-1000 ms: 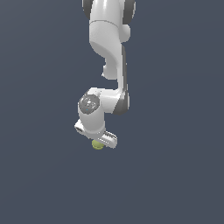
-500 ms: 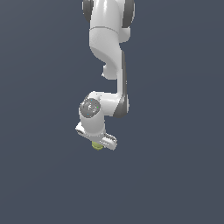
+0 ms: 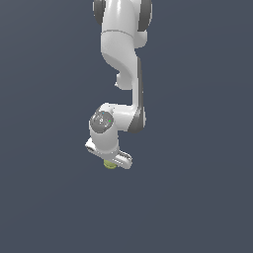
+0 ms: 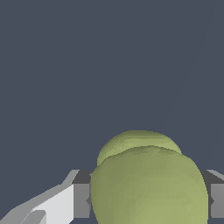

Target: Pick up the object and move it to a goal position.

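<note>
Two-lobed, pear-like object sits between the fingers (image 4: 81,200) in the wrist view, filling the gap, dark pads tight to both flanks, so the gripper (image 3: 110,162) reads as closed on it. In the exterior view only a sliver of yellow-green shows under the white hand, low-centre in the scene, slightly left of the arm's column. No goal marker visible in either view, so can't say how far the carry has to go. Judgement: grasp phase done, transport is next. To do it well: keep squeeze constant, move smoothly, avoid wrist rotation, since a lumpy object held on two pads can roll out if jerked. Versus half a second and a second back: hand and object sit at almost the same spot in the exterior view, maybe a touch lower; no real travel.
</note>
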Robot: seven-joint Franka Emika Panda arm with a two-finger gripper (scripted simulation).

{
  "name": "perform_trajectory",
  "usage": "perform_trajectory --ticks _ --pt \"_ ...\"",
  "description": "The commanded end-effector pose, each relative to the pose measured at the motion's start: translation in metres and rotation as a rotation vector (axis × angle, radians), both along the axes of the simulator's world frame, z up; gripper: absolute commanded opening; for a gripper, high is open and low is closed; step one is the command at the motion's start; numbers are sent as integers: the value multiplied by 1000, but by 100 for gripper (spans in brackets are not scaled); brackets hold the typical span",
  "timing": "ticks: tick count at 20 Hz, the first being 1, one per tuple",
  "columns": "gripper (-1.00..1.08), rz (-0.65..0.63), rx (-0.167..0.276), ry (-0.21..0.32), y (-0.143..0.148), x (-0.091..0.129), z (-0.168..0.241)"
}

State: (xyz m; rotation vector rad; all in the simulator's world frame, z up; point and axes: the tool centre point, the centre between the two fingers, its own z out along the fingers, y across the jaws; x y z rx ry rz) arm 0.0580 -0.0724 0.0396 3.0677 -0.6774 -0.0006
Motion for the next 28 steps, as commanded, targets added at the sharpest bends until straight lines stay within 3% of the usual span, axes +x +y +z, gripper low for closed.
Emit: perform_trajectory --ticks 1,13,28 --pt "-100 0 0 0 1 0 2" --pt "-100 0 1 0 14 -11 59" --pt "-100 -1 0 0 53 -39 225"
